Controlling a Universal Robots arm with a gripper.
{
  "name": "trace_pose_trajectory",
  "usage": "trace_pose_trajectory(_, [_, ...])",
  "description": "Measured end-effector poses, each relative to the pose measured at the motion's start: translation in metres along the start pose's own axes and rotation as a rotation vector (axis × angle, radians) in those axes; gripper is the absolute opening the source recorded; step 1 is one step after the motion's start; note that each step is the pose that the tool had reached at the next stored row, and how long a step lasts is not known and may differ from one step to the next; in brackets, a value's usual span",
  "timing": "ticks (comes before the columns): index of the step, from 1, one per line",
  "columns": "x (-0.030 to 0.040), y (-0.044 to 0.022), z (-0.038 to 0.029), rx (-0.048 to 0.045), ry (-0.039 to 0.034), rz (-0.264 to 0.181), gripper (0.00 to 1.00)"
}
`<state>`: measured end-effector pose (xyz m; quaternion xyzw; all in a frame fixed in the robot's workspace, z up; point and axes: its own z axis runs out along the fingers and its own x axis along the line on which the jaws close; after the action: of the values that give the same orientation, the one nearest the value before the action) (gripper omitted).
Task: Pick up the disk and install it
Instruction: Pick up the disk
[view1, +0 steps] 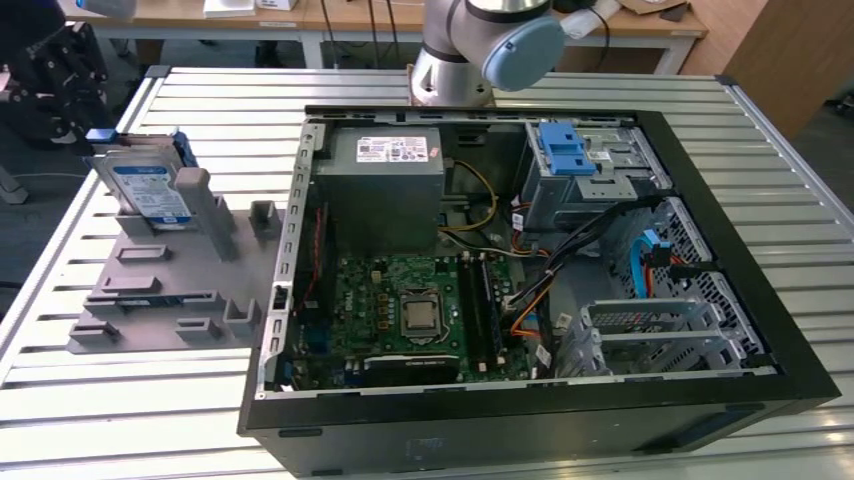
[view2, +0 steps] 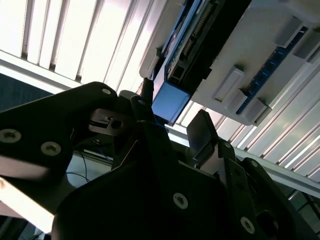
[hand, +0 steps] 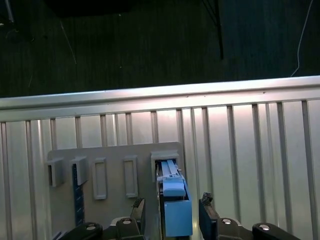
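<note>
The disk (view1: 147, 188) is a silver drive with a white-and-blue label in a blue carrier. It stands upright in a slot of the grey fixture (view1: 167, 290) at the exterior view's left, beside the open computer case (view1: 747, 300). My gripper (view1: 56, 85) hangs over that corner of the table. In both wrist views its dark fingers (hand: 137, 212) stand apart on either side of the disk's blue carrier end (hand: 176, 212), with a gap on each side. The gripper (hand: 172, 210) is open; in the second wrist view the gripper (view2: 172, 117) sits just short of the blue end of the disk (view2: 170, 101).
Inside the case are a grey power-supply box (view1: 387, 175), a green motherboard (view1: 414, 310) and a metal drive cage with blue latches (view1: 581, 160). The fixture carries several empty slots (hand: 100, 177). The slatted table's edge (hand: 160, 95) runs just beyond the fixture, with dark floor past it.
</note>
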<state>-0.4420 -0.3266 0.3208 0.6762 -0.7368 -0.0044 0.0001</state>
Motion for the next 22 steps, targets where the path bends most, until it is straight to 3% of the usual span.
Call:
trace_pose_trajectory(10, [-0.0006,-0.0028,0.0106,-0.0005,0.0036,-0.001,0.55])
trace_pose_trajectory(17, [-0.0011,-0.0029,0.0116,-0.0001,0.0034,-0.003,0.55])
trace_pose_trajectory(22, [-0.0022,-0.0028,0.0186,0.0010,0.0035,-0.006,0.55])
